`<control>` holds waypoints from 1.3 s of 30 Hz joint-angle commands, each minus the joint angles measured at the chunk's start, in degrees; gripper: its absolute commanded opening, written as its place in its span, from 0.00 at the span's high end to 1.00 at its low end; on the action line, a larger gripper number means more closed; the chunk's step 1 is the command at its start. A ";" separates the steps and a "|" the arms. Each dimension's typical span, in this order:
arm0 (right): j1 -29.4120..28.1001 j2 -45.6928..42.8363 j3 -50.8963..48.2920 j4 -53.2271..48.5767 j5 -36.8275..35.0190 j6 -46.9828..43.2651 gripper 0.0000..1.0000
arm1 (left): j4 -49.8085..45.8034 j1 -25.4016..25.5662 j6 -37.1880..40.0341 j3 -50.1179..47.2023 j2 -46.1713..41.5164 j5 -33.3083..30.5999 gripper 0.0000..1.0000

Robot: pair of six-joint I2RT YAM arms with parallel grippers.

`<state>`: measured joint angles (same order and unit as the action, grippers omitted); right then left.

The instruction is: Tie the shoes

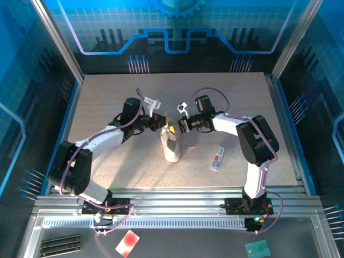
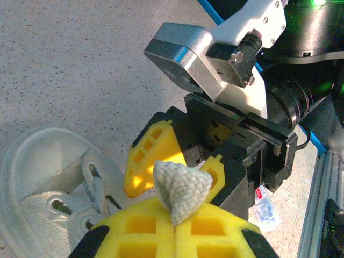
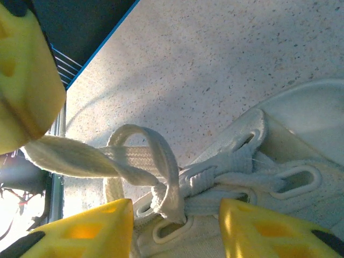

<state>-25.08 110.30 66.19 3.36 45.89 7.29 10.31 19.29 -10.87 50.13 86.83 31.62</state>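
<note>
Pinching a lace (image 2: 181, 188) tight between its yellow pads, the left claw (image 1: 160, 122) is fully closed and hangs just left of the desk's (image 1: 107, 91) middle; a folded bit of lace pokes up above the closed tips. The shoe (image 1: 172, 146) lies at the middle of the desk, lengthwise toward the near edge, its laced end under both claws. From its eyelets the lace runs up to the left claw in a loose loop. The right claw (image 1: 178, 128) is about half open, its fingers (image 3: 269, 228) low on either side of the laced eyelets, gripping nothing. A small white packet (image 1: 217, 159) with red marks lies right of the shoe, apart from it.
</note>
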 commanded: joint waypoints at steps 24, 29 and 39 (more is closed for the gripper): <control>-3.73 5.85 13.11 -18.94 -5.97 -9.81 0.72 | -3.54 -0.13 4.19 3.22 0.71 2.94 1.00; -3.42 3.59 11.13 -17.99 -6.55 -9.42 0.92 | -4.16 -0.16 4.43 3.32 0.71 2.80 1.00; -2.34 -5.68 1.67 -7.13 -8.90 -6.93 0.94 | -5.11 -0.22 3.90 2.86 0.79 1.35 1.00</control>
<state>-27.94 108.03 69.78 -7.94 37.34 -0.23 6.24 19.29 -7.44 51.72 87.29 32.84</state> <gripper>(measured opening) 0.064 0.045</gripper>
